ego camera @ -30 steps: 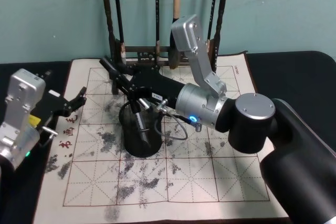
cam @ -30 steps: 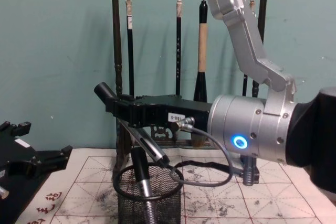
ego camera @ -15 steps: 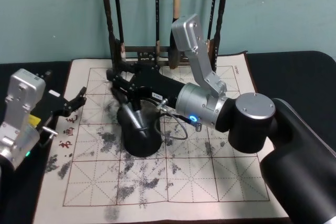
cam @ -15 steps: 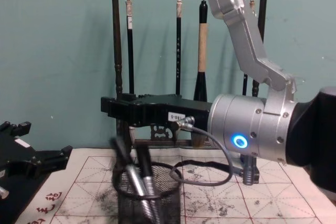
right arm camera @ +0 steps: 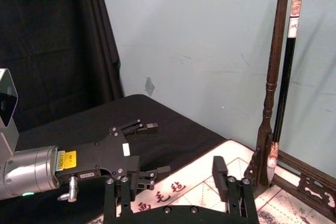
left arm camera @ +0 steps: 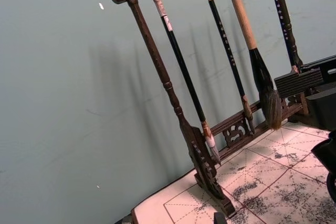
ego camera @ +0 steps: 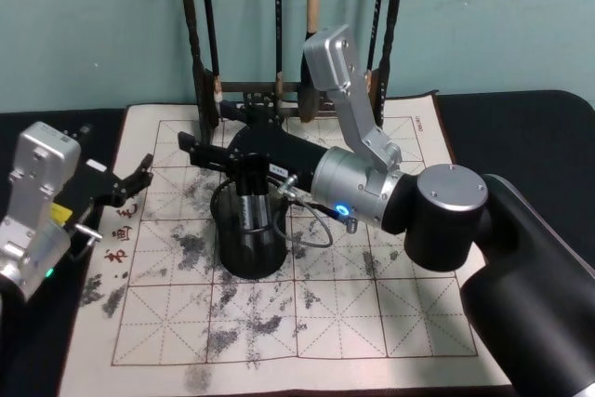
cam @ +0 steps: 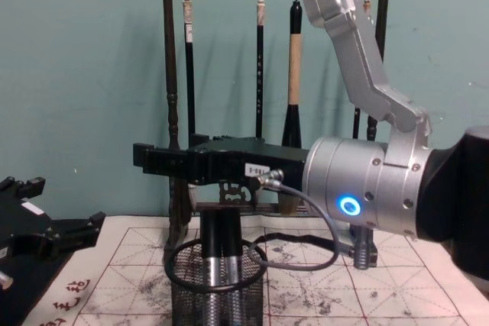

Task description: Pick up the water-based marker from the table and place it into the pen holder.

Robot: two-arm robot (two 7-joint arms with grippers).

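Two dark pens stand upright in the pen holder (cam: 217,284) on the table (ego camera: 325,323); one is probably the water-based marker (cam: 209,261). Just above, the right gripper (cam: 153,161) is spread and empty; it should lift straight up, clear of the rim. Far left, the left gripper (ego camera: 139,174) idles, fingers apart.

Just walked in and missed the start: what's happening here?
The right gripper is open above the pen holder on the table, and two markers stand upright inside the holder, so the drop looks done. The left gripper sits open at the mat's left edge, apart from it all.
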